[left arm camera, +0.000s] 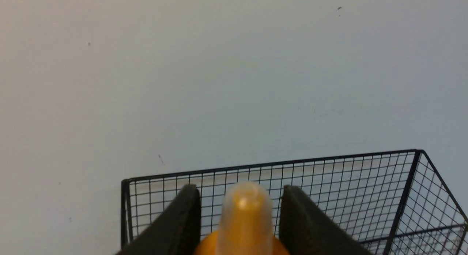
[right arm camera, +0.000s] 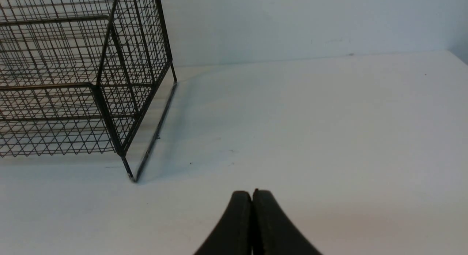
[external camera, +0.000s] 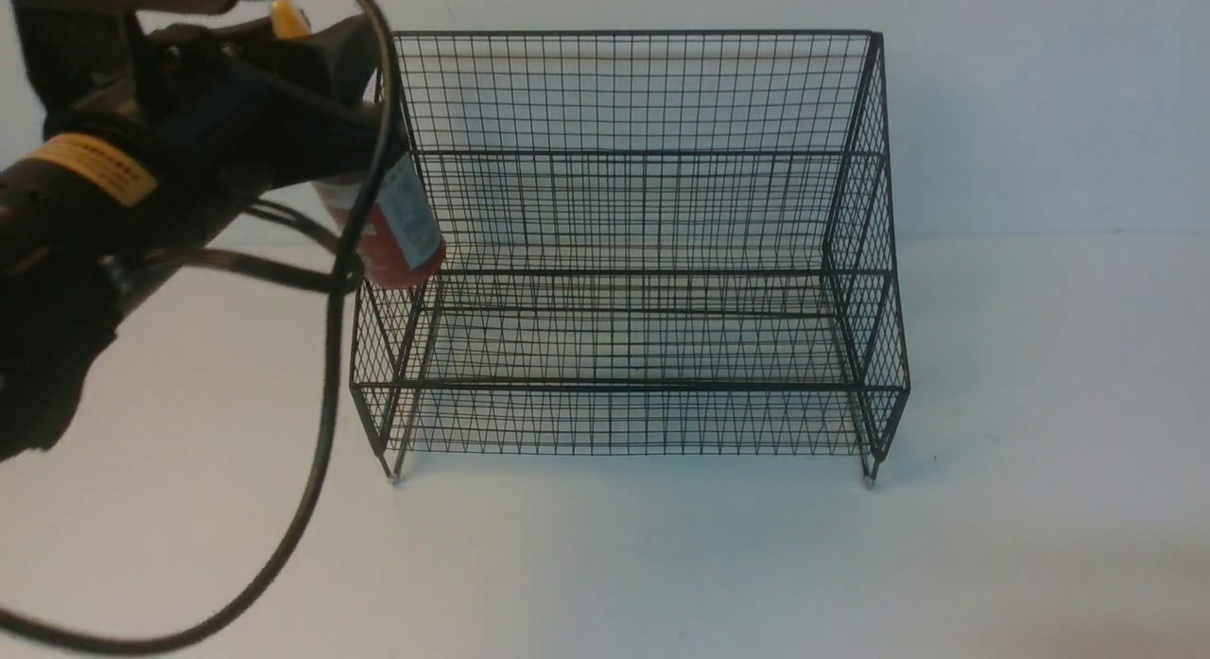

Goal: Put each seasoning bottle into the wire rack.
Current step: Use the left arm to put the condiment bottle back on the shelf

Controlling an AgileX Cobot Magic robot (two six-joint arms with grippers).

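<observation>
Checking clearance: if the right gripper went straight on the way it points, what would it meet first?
Probably nothing nearby: the shut right gripper points along the table, with the wire rack off to one side. The wall seems next, though depth is unclear.

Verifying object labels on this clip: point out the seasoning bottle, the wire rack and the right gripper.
seasoning bottle (external camera: 405, 252), front view, red lower body.
wire rack (external camera: 624, 385), front view, lower tier's front rail.
right gripper (right arm camera: 252, 196), right wrist view, where its jaws meet.
</observation>
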